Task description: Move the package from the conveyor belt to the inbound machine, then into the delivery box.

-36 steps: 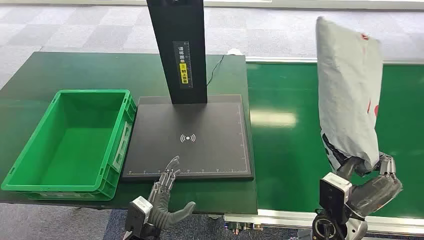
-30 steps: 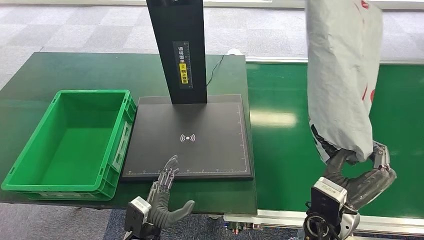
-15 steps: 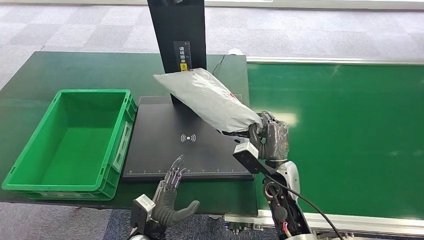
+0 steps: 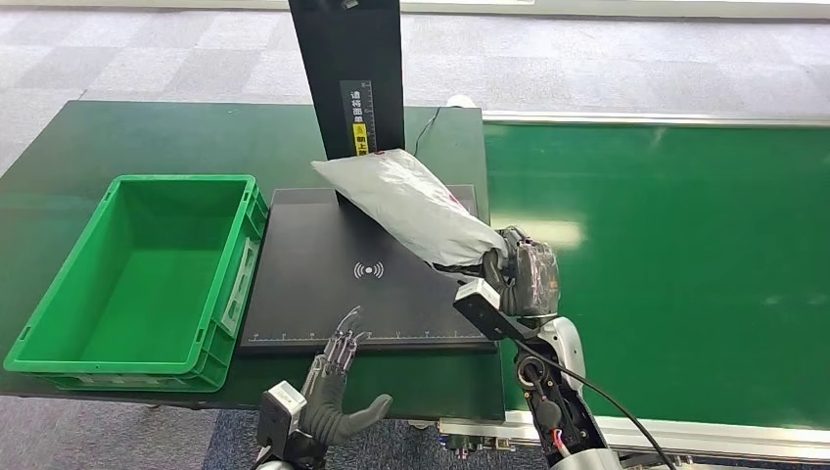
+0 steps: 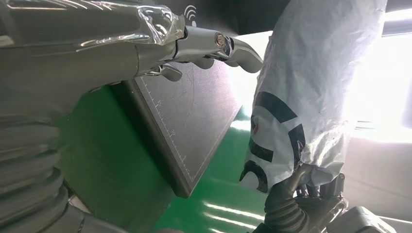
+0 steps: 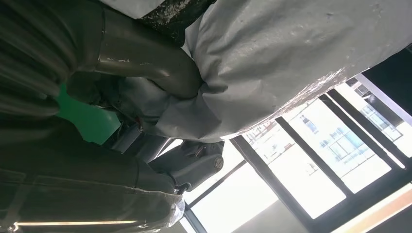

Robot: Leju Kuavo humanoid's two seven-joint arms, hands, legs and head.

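My right hand [image 4: 521, 269] grips one end of the grey plastic package [image 4: 406, 204] and holds it slanted above the black inbound machine plate [image 4: 323, 294], its far end near the black post [image 4: 347, 88]. The right wrist view has the package [image 6: 291, 53] bunched against my thumb. In the left wrist view the package [image 5: 306, 87] hangs above the plate [image 5: 194, 116] with black print at its gripped end. My left hand [image 4: 333, 377] hovers open at the plate's near edge, fingers [image 5: 218, 43] straight and apart. The green delivery box [image 4: 137, 279] stands left of the plate.
The green conveyor belt [image 4: 685, 255] stretches to the right of the machine, bounded by a metal rail along its near edge. A thin cable [image 4: 423, 132] runs behind the post on the dark green table [image 4: 147, 137]. Grey carpet floor lies beyond.
My right arm swung the package from high above the belt leftward and down over the machine plate. In the last half second it shifted slightly down. My left hand stayed nearly still.
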